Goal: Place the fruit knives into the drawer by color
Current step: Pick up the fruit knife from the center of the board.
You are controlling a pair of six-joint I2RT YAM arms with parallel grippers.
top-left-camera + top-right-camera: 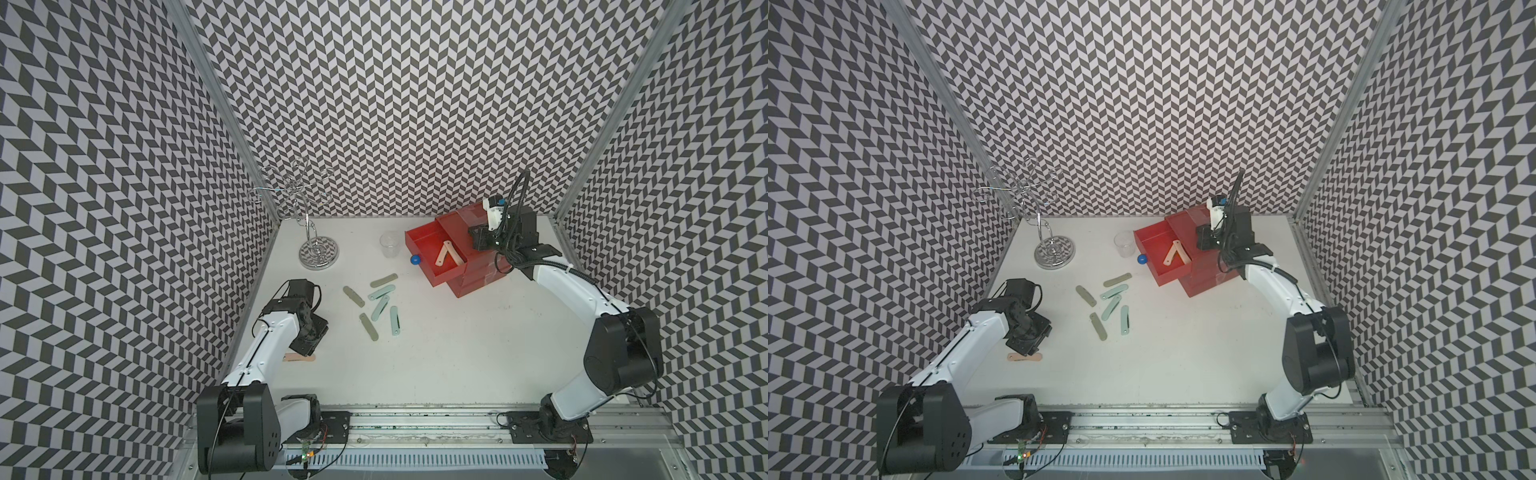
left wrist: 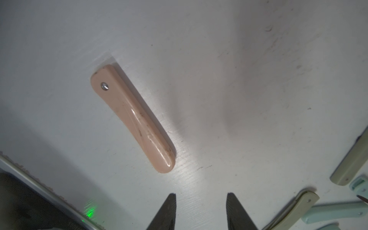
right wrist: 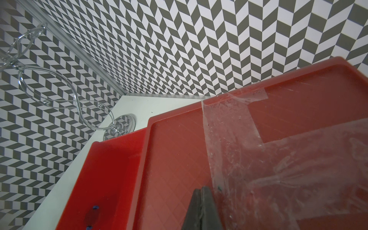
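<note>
Top views: white table (image 1: 457, 357), chevron walls (image 1: 395, 104); wrist views: left end effector (image 2: 201, 196) released, right end effector (image 3: 201, 191) clenched.

We're inside a robotics lab test cell, folks! Black-and-white chevron walls (image 1: 395, 104) box the scene in on three sides and fill the whole upper half of both top views. Bare aluminium posts (image 1: 216, 95) run up the corners. A plain white tabletop (image 1: 478, 353) sits mid-frame. Along the bottom edge, a metal rail (image 1: 415, 419) carries the left arm (image 1: 266, 345) and the right arm (image 1: 573, 291), each bolted down on a black plate (cables trailing loose at both bases). At lower left, a bare circuit board (image 1: 306, 456) glows green beside a slotted cable duct (image 1: 415, 459).
</note>
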